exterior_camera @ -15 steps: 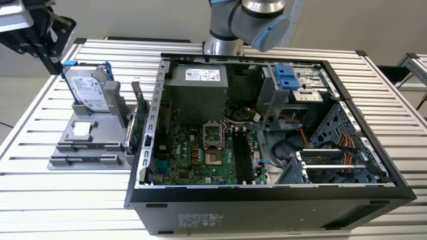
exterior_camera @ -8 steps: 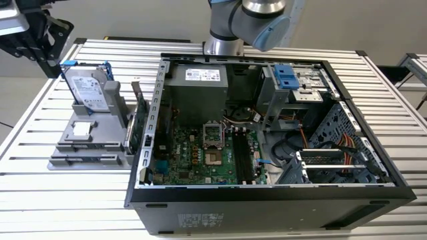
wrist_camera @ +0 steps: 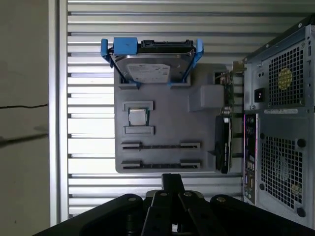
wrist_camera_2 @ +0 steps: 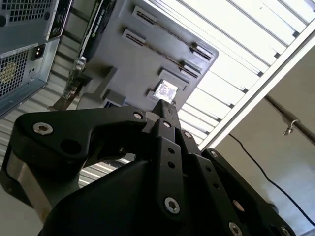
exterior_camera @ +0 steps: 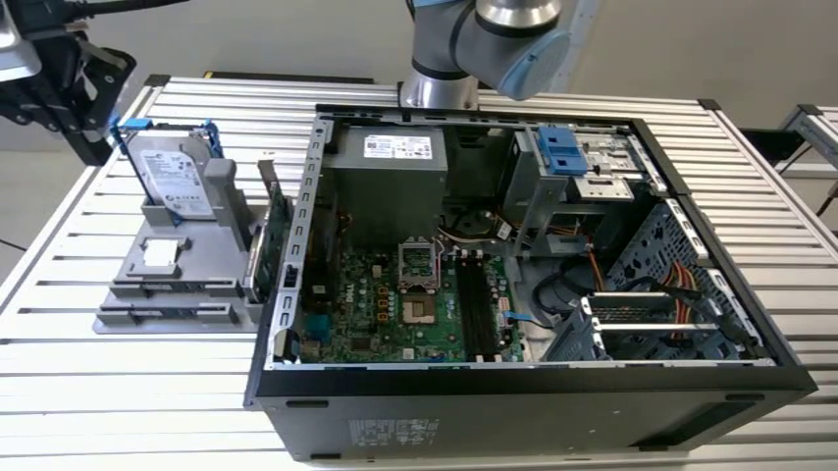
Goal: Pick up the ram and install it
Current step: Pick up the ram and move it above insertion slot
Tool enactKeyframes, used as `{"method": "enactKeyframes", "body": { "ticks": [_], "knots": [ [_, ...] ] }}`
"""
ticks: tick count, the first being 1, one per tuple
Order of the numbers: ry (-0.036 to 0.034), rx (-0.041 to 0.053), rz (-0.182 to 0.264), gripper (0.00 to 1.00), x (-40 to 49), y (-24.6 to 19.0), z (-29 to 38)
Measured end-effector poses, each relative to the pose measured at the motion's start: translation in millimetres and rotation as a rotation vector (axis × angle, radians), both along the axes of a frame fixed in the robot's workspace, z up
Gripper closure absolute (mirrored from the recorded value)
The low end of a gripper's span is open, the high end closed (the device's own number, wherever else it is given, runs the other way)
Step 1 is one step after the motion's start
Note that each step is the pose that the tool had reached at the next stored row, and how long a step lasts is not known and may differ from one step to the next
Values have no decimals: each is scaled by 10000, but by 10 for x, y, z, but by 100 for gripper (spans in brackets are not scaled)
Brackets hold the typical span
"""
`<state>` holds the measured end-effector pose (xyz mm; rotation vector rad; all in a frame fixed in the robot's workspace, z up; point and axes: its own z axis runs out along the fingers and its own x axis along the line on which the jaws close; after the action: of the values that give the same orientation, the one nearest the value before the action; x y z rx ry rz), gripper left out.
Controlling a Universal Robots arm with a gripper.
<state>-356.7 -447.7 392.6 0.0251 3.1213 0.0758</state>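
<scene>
My black gripper (exterior_camera: 89, 147) hangs at the exterior view's far left, above the table edge beside the grey parts holder (exterior_camera: 196, 263). In both wrist views its fingers (wrist_camera: 172, 183) (wrist_camera_2: 165, 112) are pressed together with nothing seen between them. The holder (wrist_camera: 167, 110) lies just ahead of the fingertips. Its two long narrow slots (wrist_camera: 161, 146) (wrist_camera: 161, 163) each hold a thin ram stick. The ram is in view there. I cannot tell whether a stick sits in the dark memory slots (exterior_camera: 476, 304) on the motherboard.
A silver hard drive (exterior_camera: 177, 172) (wrist_camera: 151, 66) in blue rails stands in the holder, with a small square chip (wrist_camera: 138, 117) below it. A green expansion card (exterior_camera: 271, 245) (wrist_camera: 224, 142) stands at the holder's edge next to the open computer case (exterior_camera: 524, 397).
</scene>
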Motion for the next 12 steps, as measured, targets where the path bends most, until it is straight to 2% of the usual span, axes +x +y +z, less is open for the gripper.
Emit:
{"method": "enactKeyframes", "body": {
  "ticks": [12],
  "knots": [
    [0, 0, -21, 100, -4, -173, 0]
  ]
}}
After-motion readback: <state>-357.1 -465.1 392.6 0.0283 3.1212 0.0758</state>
